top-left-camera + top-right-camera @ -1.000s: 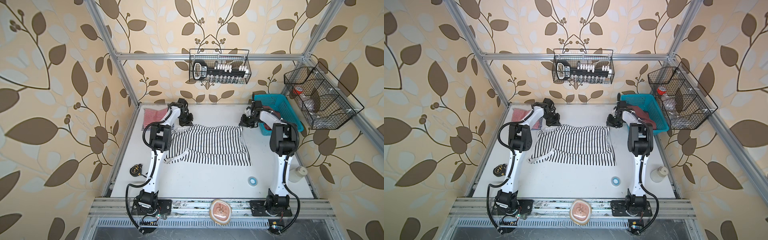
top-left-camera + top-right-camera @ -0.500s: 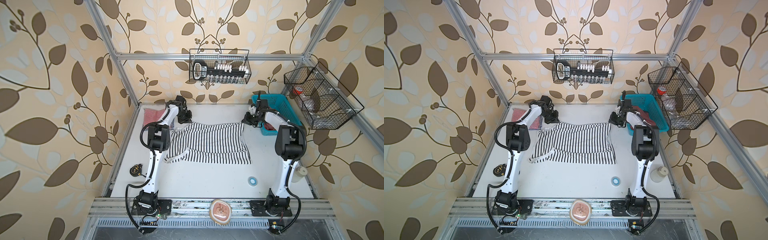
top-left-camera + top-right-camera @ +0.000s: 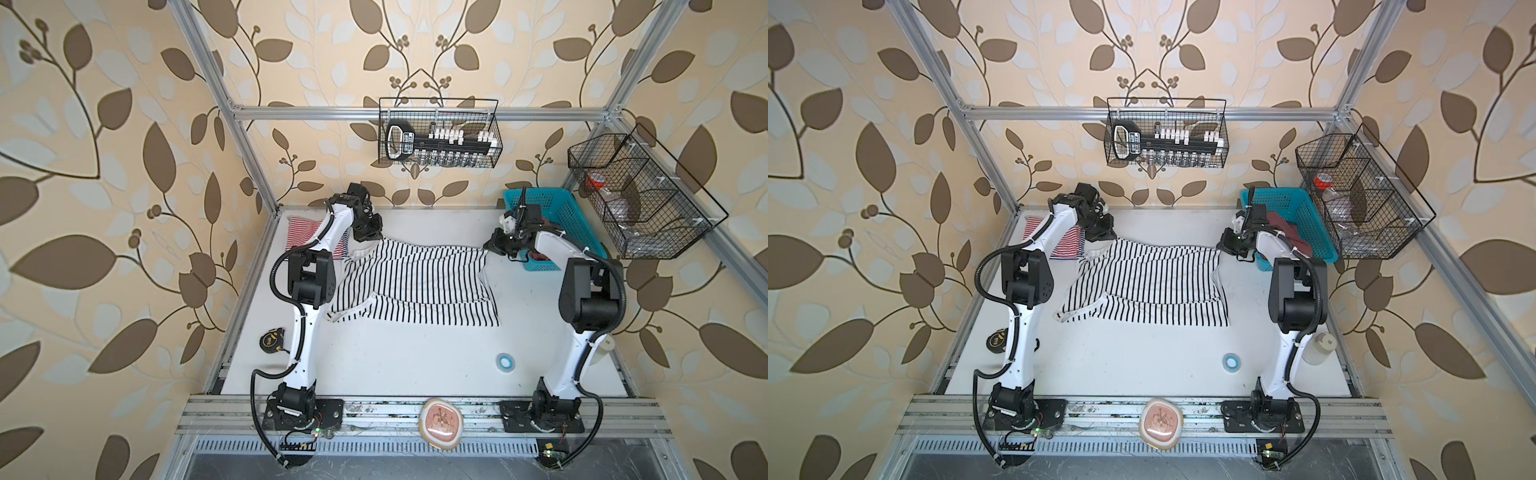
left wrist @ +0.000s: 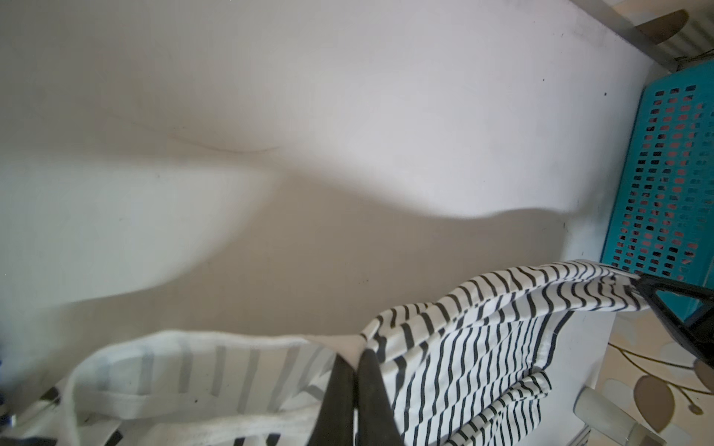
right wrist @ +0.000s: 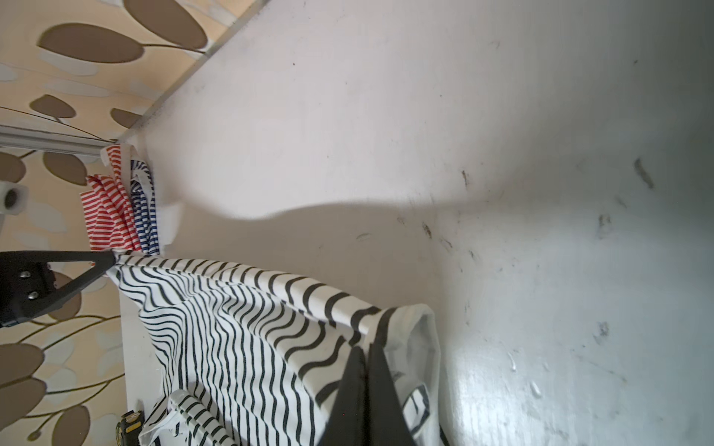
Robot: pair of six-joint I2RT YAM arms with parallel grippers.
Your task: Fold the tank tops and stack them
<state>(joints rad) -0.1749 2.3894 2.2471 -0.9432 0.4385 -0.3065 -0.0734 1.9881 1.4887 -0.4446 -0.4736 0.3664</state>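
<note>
Right arm (image 3: 590,291) swung outward; wrist view alone shows black-striped top (image 5: 239,332) pinched.

You see the black-and-white striped tank top (image 3: 415,286) spread across the worktop (image 3: 415,365), far edge raised and taut, near hem flat. The red-and-white striped one (image 3: 301,228) sits folded at the far-left corner; the dusty red one (image 3: 1283,224) lies bunched in the teal basket (image 3: 1316,232).

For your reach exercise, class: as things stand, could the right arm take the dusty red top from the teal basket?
Probably not yet: the right gripper is shut on the black-and-white top. The teal basket sits beside it, dusty red top uncovered.
</note>
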